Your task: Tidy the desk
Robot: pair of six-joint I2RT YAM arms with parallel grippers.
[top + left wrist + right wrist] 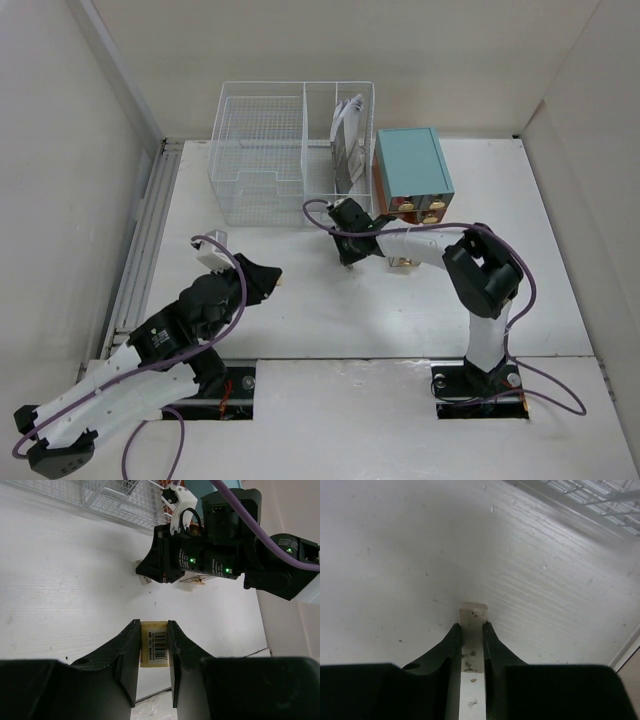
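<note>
while both reach over desk (400, 310), left pincer (152, 630) clamps barcoded block (154, 650), right pincer (472, 630) clamps white strip (473, 612)

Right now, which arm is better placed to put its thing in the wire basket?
Probably the right arm. The right gripper, gripping a white speckled strip, hangs just in front of the wire basket. The left gripper, holding a cream barcoded block, sits farther away.

A robot lab: white walls (60, 150) enclose a desk (330, 320) with two bolted arms (170, 340) (485, 300).
</note>
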